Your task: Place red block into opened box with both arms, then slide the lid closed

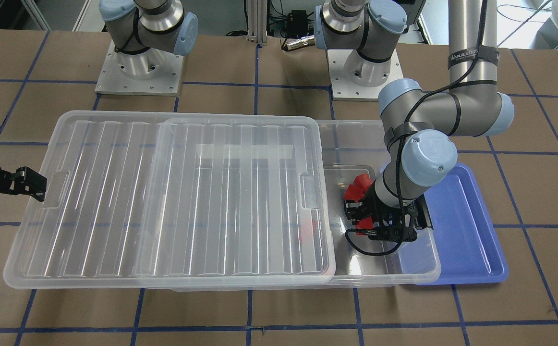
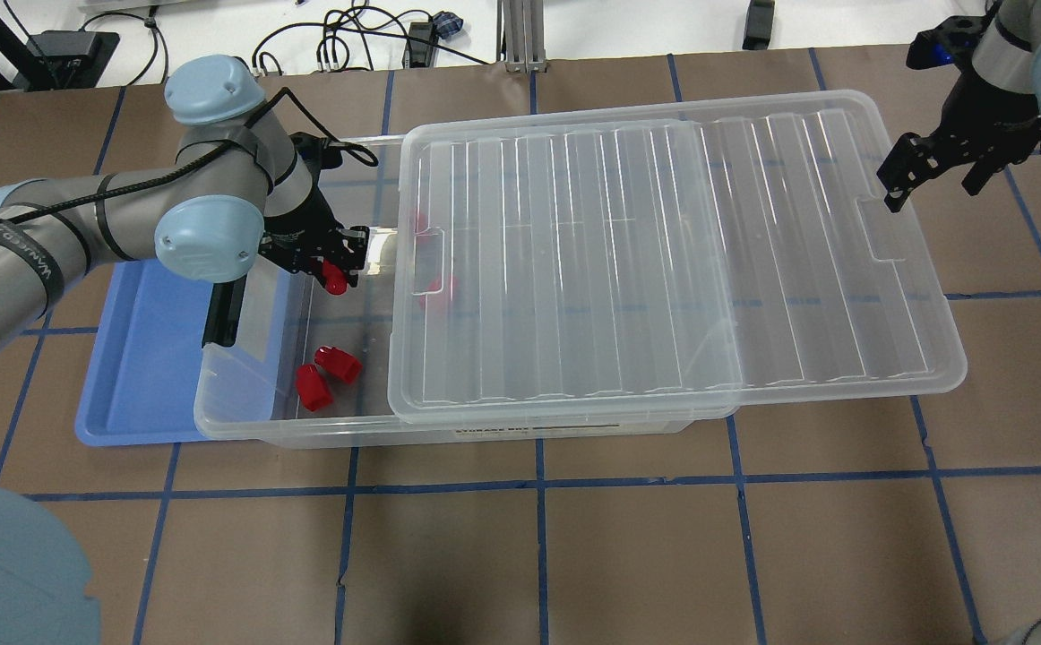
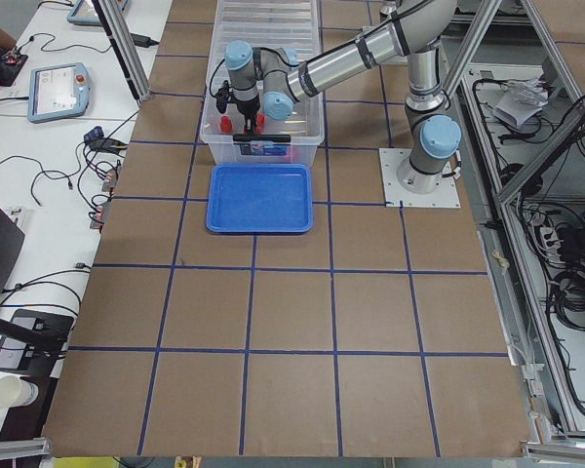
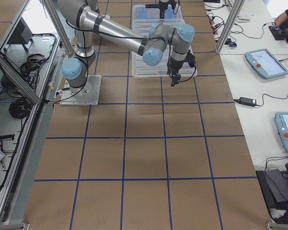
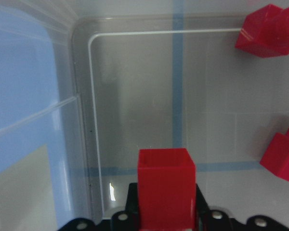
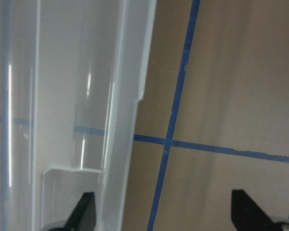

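My left gripper is shut on a red block and holds it over the uncovered left end of the clear box. It hangs a little above the box floor. Two more red blocks lie on that floor, and others show faintly under the lid. The ribbed translucent lid covers most of the box and overhangs its right end. At that overhanging end my right gripper is open, and in the right wrist view its fingertips straddle the lid's rim.
A blue tray lies against the box's left end, partly under my left arm. A black bar runs along that short end of the box. Brown table with blue tape lines surrounds everything, and both arm bases stand behind the box.
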Motion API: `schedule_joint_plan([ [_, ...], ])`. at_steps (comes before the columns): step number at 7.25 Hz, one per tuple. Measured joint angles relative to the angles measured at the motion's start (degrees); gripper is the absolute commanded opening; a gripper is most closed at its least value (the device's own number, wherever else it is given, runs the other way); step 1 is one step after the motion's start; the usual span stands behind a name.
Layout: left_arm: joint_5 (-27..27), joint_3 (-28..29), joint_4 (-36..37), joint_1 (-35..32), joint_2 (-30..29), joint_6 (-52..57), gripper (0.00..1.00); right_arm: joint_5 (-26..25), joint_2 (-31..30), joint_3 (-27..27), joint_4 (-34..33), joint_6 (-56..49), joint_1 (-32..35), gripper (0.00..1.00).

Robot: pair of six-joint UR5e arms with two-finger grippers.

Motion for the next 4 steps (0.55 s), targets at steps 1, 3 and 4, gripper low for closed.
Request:
schedule_joint_plan([
  [1, -0.2, -0.5, 1.2, -0.3, -0.4, 0.2, 0.16, 0.1, -1.2, -0.2, 0.3, 1.1, 0.1, 1.00],
  [3, 0.0, -2.1, 2.1, -0.5, -1.0, 0.3, 0.59, 0.2, -4.2, -1.1, 2.4, 4.4, 0.3, 1.00],
  [4, 0.0, -3.1, 3.2, -0.5, -1.3, -0.1, 0.84, 0.2, -5.5, -2.2, 4.1, 5.2, 0.3, 1.00],
])
